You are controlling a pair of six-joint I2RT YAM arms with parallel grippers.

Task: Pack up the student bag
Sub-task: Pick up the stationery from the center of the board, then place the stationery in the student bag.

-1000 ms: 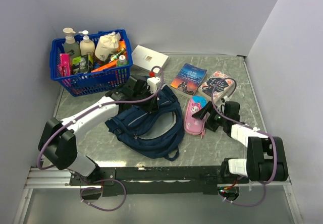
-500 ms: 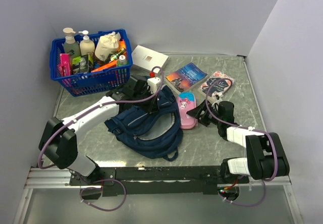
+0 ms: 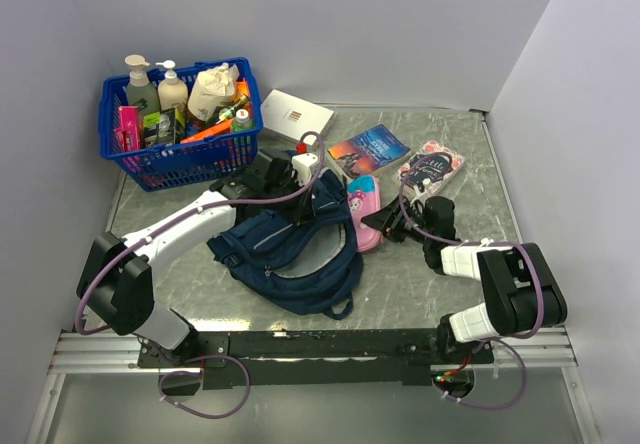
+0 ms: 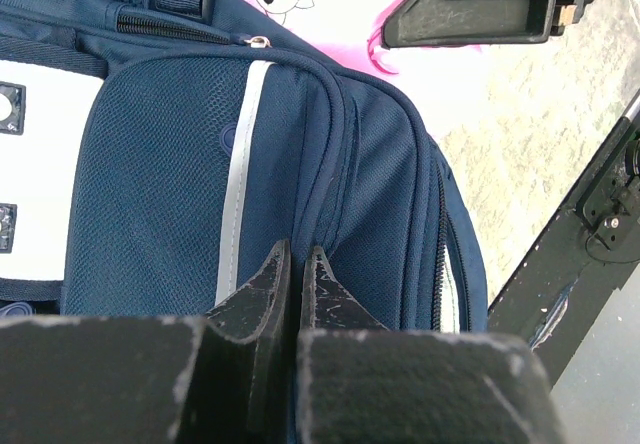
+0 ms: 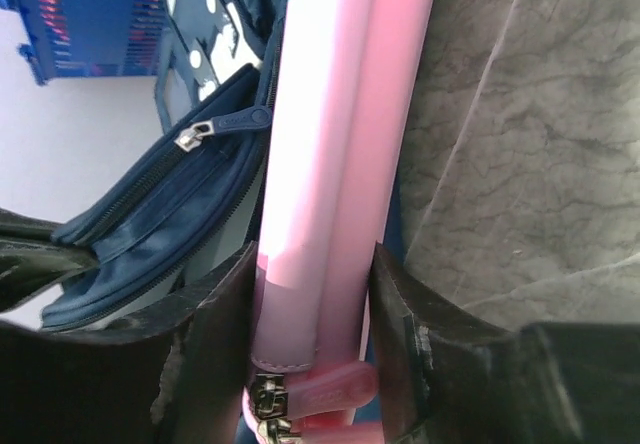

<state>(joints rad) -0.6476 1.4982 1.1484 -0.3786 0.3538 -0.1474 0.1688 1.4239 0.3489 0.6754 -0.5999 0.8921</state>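
The navy student bag [image 3: 290, 249] lies in the middle of the table with its main zip open. My left gripper [image 3: 312, 186] is shut on the fabric at the bag's far top edge; in the left wrist view the gripper [image 4: 297, 256] pinches a seam of the bag [image 4: 150, 164]. My right gripper [image 3: 378, 220] is shut on a pink pencil case [image 3: 362, 207] and holds it at the bag's right edge. In the right wrist view the case [image 5: 330, 144] sits between the gripper [image 5: 310, 264] fingers, beside the open zip of the bag [image 5: 170, 199].
A blue plastic basket [image 3: 180, 149] of bottles and packets stands at the back left. A white box [image 3: 295, 114], a dark-covered book [image 3: 368, 151] and a floral book [image 3: 432, 167] lie behind the bag. Grey walls close the left, back and right.
My right gripper has carried the pink pencil case left and away from me, up against the bag's right edge. The left gripper has stayed on the bag.
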